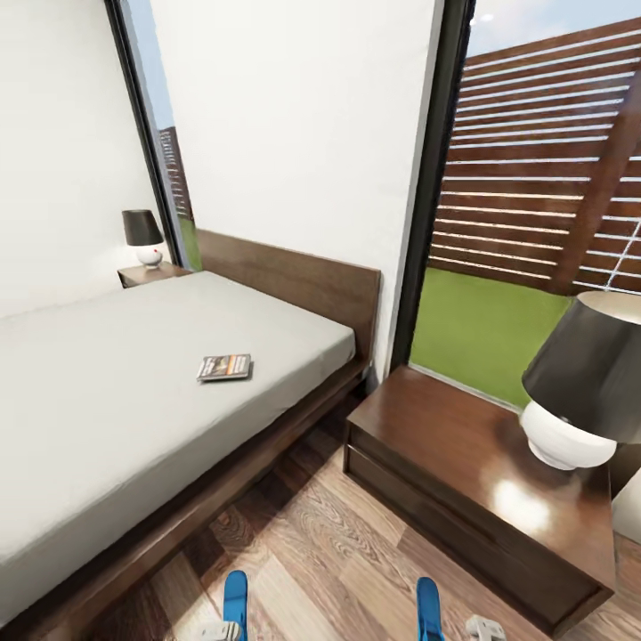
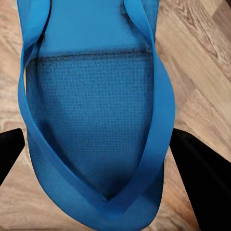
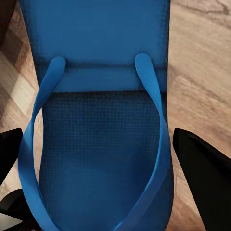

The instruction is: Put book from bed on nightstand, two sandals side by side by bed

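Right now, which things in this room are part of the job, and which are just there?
Job: book; bed; near nightstand; far nightstand; two sandals.
Just there: lamps; window.

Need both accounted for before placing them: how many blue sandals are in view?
2. One sandal is at the head view's bottom edge by the left claw; the other sandal is by the right claw. Both are partly cut off.
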Controlling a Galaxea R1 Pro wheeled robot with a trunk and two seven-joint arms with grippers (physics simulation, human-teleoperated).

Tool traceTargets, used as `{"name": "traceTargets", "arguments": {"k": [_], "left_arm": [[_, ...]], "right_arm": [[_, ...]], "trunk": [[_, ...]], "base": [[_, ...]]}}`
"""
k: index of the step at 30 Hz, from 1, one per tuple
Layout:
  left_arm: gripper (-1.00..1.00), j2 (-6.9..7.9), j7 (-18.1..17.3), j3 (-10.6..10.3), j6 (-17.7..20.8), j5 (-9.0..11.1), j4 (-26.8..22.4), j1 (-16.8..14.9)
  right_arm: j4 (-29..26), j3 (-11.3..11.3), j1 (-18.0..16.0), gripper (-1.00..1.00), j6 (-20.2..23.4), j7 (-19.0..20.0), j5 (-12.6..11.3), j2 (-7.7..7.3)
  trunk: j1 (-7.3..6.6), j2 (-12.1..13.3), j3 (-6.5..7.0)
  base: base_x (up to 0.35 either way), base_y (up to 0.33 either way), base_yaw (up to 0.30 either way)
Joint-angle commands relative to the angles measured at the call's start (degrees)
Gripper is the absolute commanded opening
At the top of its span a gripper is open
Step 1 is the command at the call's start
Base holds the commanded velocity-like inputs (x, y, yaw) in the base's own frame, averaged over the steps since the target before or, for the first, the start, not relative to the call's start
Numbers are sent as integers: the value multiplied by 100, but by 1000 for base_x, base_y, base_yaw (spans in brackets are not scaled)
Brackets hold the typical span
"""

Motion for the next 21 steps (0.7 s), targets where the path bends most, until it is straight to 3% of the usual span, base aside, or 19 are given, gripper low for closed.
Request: {"name": "traceTargets", "arguments": {"k": [1,21], "left_arm": [[-100,0,-28,13,-4,32,10,-5],[-100,0,-28,13,-5,32,10,-5]], "right_arm": [[-12,-51,1,-100,49,32,37,0],[-12,-51,1,-100,49,32,37,0]], "trunk": [[-1,-2,-5],[-1,-2,-5]], "base": [[1,-1,276],[0,0,276]]}}
